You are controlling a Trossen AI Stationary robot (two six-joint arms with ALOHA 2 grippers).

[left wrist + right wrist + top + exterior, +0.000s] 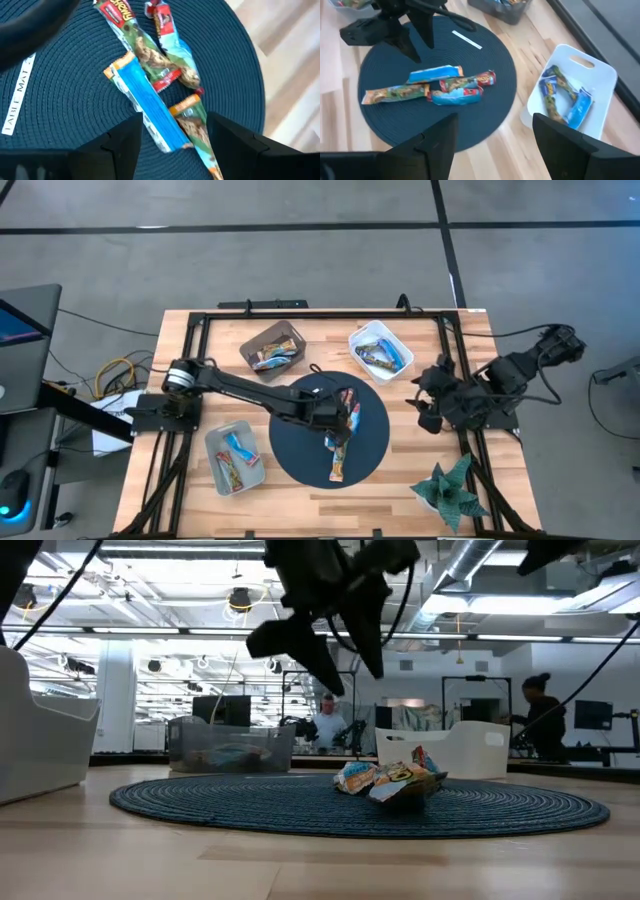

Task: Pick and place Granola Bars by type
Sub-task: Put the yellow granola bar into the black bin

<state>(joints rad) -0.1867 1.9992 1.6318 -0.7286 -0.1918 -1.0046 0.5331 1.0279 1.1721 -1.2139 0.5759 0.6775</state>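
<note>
Several granola bars (340, 448) lie in a loose pile on the round dark blue mat (300, 455). In the left wrist view I make out a blue bar (150, 107), an orange-ended bar (196, 131) and two red-ended bars (142, 47). My left gripper (175, 127) hovers open above the pile, clear of it in the low view (345, 665), its fingers standing on either side of the blue and orange-ended bars. My right gripper (492, 145) waits open at the table's right edge (432, 405).
A brown bin (272, 348) and a white bin (380, 350) with bars stand at the far side. A grey bin (233, 458) with bars sits near left. A green plant (450, 490) stands near right. A white label (467, 40) lies on the mat.
</note>
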